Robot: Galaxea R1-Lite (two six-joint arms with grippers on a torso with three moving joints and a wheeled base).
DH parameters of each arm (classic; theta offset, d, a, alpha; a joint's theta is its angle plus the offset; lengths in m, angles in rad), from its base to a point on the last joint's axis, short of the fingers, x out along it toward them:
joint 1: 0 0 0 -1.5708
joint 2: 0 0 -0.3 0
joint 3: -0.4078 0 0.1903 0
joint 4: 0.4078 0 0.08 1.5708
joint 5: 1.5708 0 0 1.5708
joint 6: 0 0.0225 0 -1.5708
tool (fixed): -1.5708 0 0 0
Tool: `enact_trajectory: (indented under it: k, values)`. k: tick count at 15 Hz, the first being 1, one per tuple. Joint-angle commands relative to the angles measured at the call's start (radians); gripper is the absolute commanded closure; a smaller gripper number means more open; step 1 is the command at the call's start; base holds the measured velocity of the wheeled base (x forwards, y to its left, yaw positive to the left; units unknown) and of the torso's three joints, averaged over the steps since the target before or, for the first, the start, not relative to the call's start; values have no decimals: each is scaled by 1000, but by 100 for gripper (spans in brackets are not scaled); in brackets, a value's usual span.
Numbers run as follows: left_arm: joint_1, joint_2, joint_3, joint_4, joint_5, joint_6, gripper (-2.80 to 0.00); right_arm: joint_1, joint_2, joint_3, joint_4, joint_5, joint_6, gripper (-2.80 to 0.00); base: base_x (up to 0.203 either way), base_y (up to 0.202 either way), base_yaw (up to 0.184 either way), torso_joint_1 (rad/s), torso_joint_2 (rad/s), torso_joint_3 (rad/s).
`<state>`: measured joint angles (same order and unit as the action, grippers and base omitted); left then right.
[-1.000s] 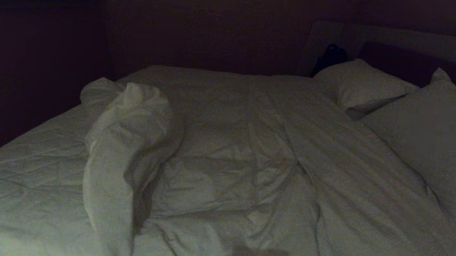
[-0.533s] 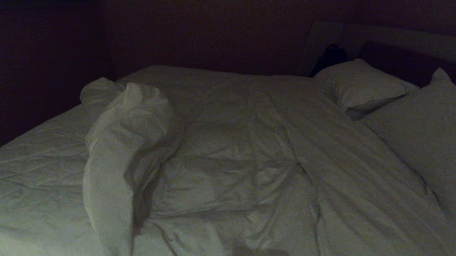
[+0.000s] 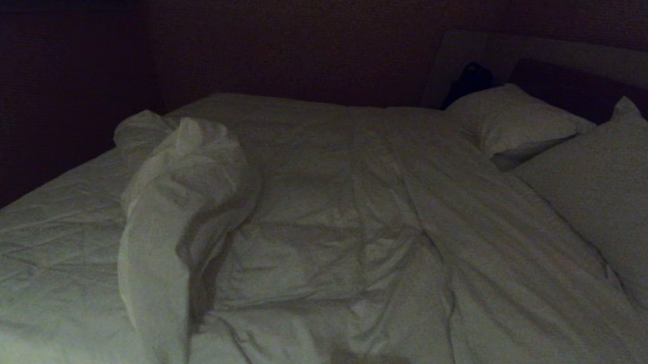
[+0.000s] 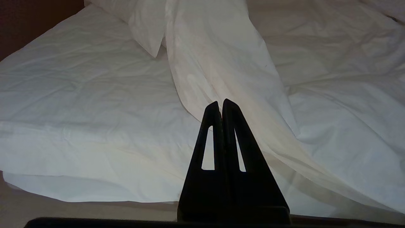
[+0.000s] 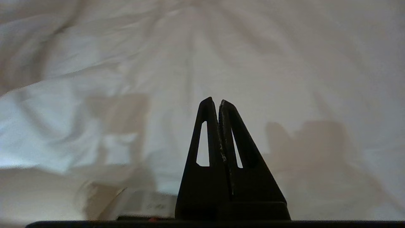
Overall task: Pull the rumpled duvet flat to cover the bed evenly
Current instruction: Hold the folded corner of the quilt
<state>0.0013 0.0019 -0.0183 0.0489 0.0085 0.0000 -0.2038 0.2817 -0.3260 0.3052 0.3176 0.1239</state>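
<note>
The bedding hasn't moved; rumpled duvet (image 5: 158, 63) lies beyond the closed right tool (image 5: 214, 101).

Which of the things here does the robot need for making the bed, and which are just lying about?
For the job:
duvet, rumpled and folded back
bed
left gripper, shut
right gripper, shut

Just there:
two pillows
dark thing behind the pillows

Both grippers (image 4: 221, 103) (image 5: 214, 101): black tapered fingers (image 4: 208, 139) (slotted cutouts).
</note>
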Motion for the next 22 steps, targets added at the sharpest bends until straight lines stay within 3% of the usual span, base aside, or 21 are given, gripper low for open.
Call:
enact_trajectory:
  k: [1, 6, 9, 13, 17, 22]
  values:
    - [0, 0, 0, 0, 1, 0, 0, 0, -1, 4, -1, -137, -9, 0, 0, 0, 0, 0, 0, 0]
    - [0, 0, 0, 0, 1, 0, 0, 1, -2, 34, -30, -240, -99, 0, 0, 0, 0, 0, 0, 0]
    - [0, 0, 0, 0, 1, 0, 0, 16, -2, 141, -224, -350, -156, 0, 0, 0, 0, 0, 0, 0]
    - [0, 0, 0, 0, 1, 0, 0, 129, -3, 325, -468, -440, -228, 0, 0, 0, 0, 0, 0, 0]
    - [0, 0, 0, 0, 1, 0, 0, 231, -39, 324, -447, -413, -201, 0, 0, 0, 0, 0, 0, 0]
    - [0, 0, 0, 0, 1, 0, 0, 222, -55, 323, -325, -298, -208, 0, 0, 0, 0, 0, 0, 0]
